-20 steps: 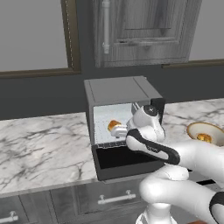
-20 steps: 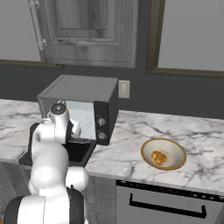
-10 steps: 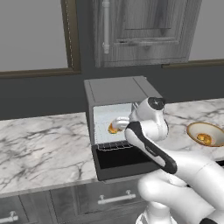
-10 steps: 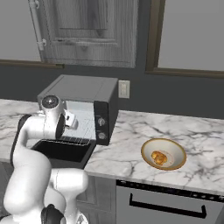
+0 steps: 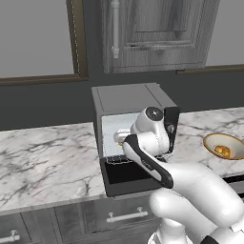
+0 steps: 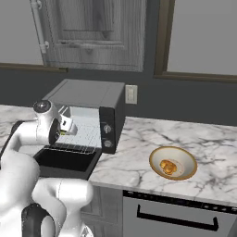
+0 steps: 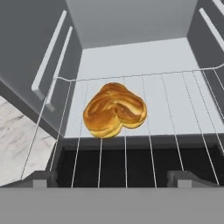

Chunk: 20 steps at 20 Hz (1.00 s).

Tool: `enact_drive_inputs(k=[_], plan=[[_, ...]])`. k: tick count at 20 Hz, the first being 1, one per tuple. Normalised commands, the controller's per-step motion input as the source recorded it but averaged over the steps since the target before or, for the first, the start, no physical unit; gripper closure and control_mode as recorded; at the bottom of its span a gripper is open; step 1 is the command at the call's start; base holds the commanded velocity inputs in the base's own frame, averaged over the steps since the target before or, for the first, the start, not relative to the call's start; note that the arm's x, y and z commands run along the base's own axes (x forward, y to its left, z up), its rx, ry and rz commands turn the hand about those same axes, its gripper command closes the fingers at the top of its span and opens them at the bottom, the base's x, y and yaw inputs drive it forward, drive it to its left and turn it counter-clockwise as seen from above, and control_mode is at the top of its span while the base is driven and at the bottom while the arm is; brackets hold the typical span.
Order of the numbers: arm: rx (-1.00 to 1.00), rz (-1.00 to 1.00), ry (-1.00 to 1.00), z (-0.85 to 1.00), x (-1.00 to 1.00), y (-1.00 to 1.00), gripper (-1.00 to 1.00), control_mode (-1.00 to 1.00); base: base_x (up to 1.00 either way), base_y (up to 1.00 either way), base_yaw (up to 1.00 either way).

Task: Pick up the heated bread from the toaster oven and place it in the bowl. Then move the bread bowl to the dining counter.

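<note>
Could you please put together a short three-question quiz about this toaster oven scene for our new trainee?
1. True or false: the toaster oven has its door dropped open.
2. Where does the bread roll lie? A) on the wire rack inside the oven B) on the marble counter C) between the claw's fingers
3. Fill in: the bowl on the counter already holds something small and ______ in colour.

Key
1. True.
2. A. The claw is open in front of the roll, not touching it.
3. Golden-orange.
</note>
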Motion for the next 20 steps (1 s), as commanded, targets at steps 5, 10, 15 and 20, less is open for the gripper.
enact_drive_inputs(k=[5,10,15,20], plan=[[0.0,-0.1,0.08,-0.01,0.28,0.29,-1.0,-1.0,0.0,0.0,0.0],[0.0,-0.19,0.01,-0.43,0.27,0.07,-1.0,-1.0,0.0,0.0,0.0],[0.0,-0.23,0.0,-0.42,0.34,0.0,-1.0,-1.0,0.0,0.0,0.0],[0.0,-0.11,0.0,-0.11,0.56,0.0,-1.0,-1.0,0.0,0.0,0.0]])
